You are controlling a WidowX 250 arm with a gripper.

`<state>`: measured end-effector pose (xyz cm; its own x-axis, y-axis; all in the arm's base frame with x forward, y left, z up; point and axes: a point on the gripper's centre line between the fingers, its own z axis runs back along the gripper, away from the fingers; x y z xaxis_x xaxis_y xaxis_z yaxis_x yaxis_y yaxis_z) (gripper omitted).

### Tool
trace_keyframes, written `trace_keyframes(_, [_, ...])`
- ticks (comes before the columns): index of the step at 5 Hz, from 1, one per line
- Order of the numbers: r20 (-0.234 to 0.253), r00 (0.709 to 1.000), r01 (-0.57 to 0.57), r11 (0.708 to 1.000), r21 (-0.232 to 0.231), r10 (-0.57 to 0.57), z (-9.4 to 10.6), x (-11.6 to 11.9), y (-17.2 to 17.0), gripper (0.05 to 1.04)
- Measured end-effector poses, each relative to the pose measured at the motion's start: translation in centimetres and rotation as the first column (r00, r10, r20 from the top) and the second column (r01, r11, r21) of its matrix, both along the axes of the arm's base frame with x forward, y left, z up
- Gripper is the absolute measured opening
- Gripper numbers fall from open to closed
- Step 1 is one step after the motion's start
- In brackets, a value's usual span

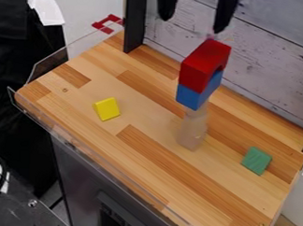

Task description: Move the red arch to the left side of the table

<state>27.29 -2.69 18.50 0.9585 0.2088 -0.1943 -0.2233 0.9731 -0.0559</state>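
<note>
Pincer (191, 23) cut off at top edge, tips apart, red arch (197, 67) hiding top of blue block (191, 96)

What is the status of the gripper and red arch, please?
Gripper open, empty, near red arch. Arch on blue block, atop pale column. Yellow block at left, possibly in the way.

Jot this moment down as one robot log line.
hand: open, empty, near red arch | red arch: on blue block | blue block: on pale column | yellow block, green block: on table
</note>
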Motion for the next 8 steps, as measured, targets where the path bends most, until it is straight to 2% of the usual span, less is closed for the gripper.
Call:
trace_keyframes(1, [0.0, 0.999, 0.053, 0.999, -0.002, -0.053, -0.2, -0.1, -1.9, 1.001])
trace_keyframes(2, [-0.037, 0.997, 0.066, 0.998, -0.009, -0.067, -1.5, -0.4, -2.5, 1.001])
trace_keyframes(4, [-0.086, 0.995, 0.042, 0.999, -0.009, -0.043, -2.8, -0.6, -2.1, 1.001])
trace_keyframes(5, [-0.086, 0.996, 0.039, 0.999, -0.012, -0.039, -3.0, -0.6, -2.1, 0.977])
trace_keyframes(6, [-0.128, 0.991, 0.029, 0.999, -0.025, -0.031, -4.5, -0.8, -2.1, 0.891])
trace_keyframes(7, [-0.143, 0.99, 0.004, 0.999, -0.032, -0.008, -5.1, -0.8, -1.9, 0.619])
trace_keyframes(8, [-0.138, 0.99, -0.007, 0.999, -0.034, 0.002, -5.2, -0.7, -1.9, 0.579])
